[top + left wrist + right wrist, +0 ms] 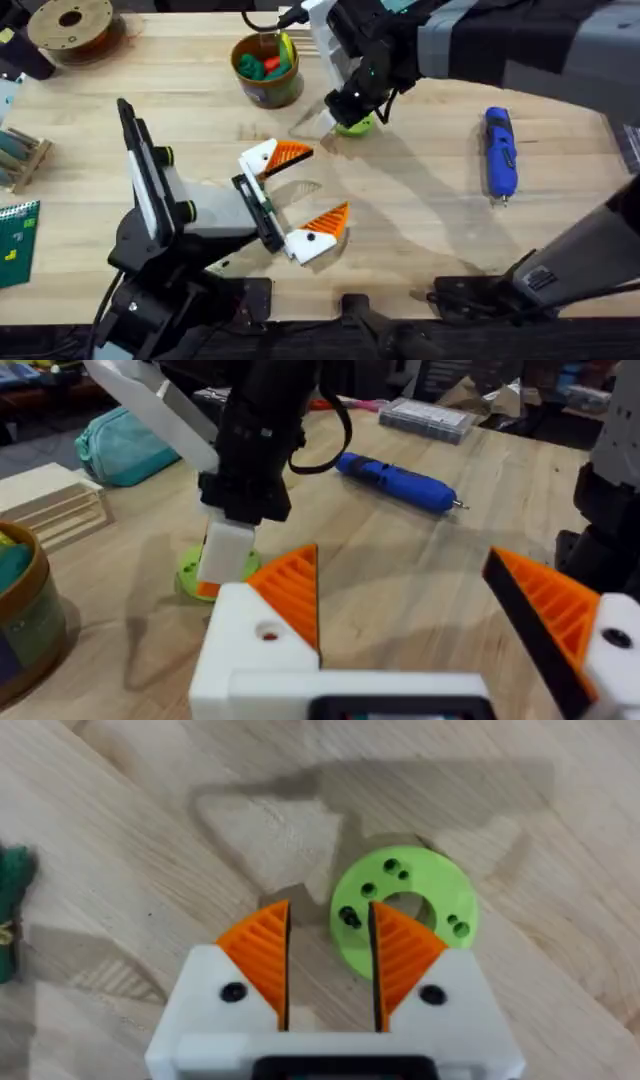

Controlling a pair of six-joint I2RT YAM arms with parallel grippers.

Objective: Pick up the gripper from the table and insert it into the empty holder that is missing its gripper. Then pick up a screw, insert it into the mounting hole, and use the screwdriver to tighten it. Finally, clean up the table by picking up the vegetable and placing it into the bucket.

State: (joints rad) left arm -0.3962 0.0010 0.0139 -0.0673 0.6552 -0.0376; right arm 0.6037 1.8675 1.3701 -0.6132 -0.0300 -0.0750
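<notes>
Overhead, progress: both white bases of the left gripper (310, 187) carry orange tips, so the fingertip fitting reads as done. Judged current step: fetching a screw. Tightening and clean-up remain.
Overhead, right gripper (348, 118): poised directly over the green disc (358, 127) on the counter (420, 230); its opening cannot be told from here.
Overhead, left gripper: spread wide, holding nothing, on the robot's side of the green disc and to its left.
Overhead, screwdriver (500, 150): lying flat, untouched, well to the right of the green disc.
Overhead, bucket (266, 68): just beyond and left of the green disc, with red and green toys inside.
Left wrist, left gripper (400, 575): jaws wide apart, nothing between them.
Left wrist, right gripper (222, 560): down at the green disc (190, 570), touching or nearly so. The screwdriver (400, 480) lies beyond the disc.
Right wrist, right gripper (329, 935): orange pads (262, 955) a narrow gap apart, gripping nothing visible, straddling the near rim of the green disc (440, 905).
Right wrist, screws: dark spots in the disc's holes; whether these are screws cannot be told.
Right wrist, vegetable (12, 880): a dark-green object at the frame edge, apart from the disc, likely the vegetable, not yet in the bucket.
</notes>
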